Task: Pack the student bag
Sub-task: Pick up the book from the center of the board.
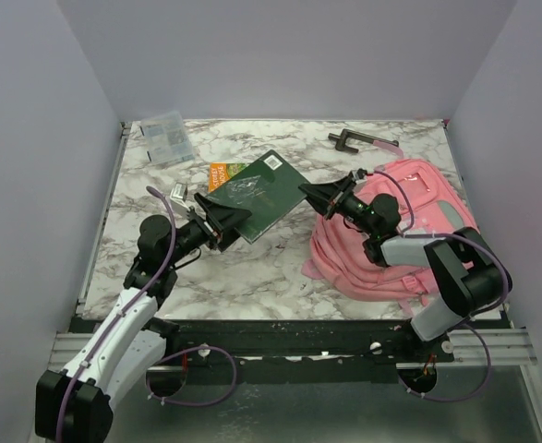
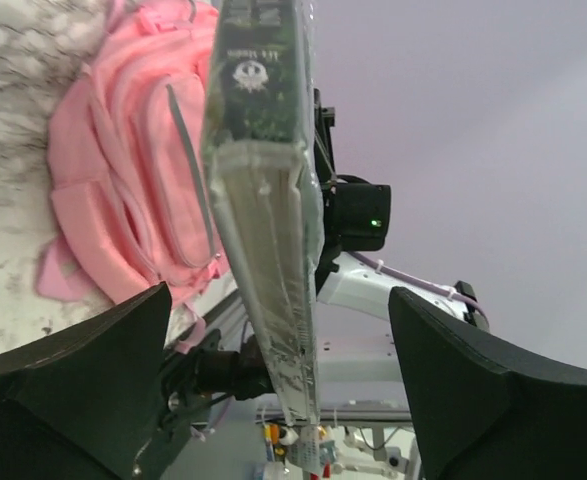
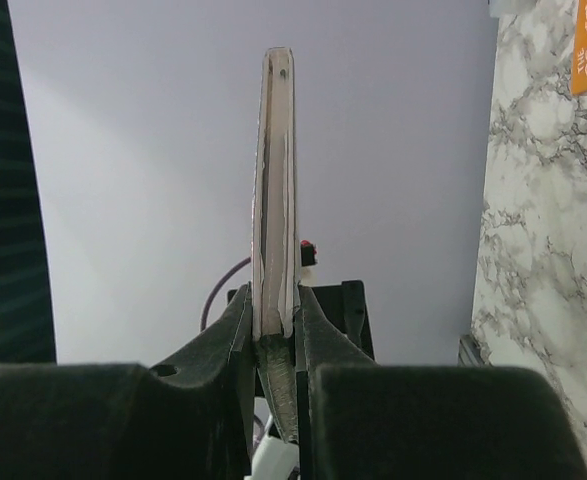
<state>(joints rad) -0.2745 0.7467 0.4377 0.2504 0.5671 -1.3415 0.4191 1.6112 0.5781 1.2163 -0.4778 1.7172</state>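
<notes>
With your right gripper (image 1: 317, 196) pinching the green book (image 1: 257, 192) and left gripper (image 1: 224, 222) open around it, steer it edge-first into the student bag (image 1: 418, 208).

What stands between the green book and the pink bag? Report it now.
Nothing visible does. The right gripper clamps the book's edge right beside the bag, with no object between them. The left gripper straddles the book's other end, jaws open. Whether the bag is unzipped cannot be seen.
</notes>
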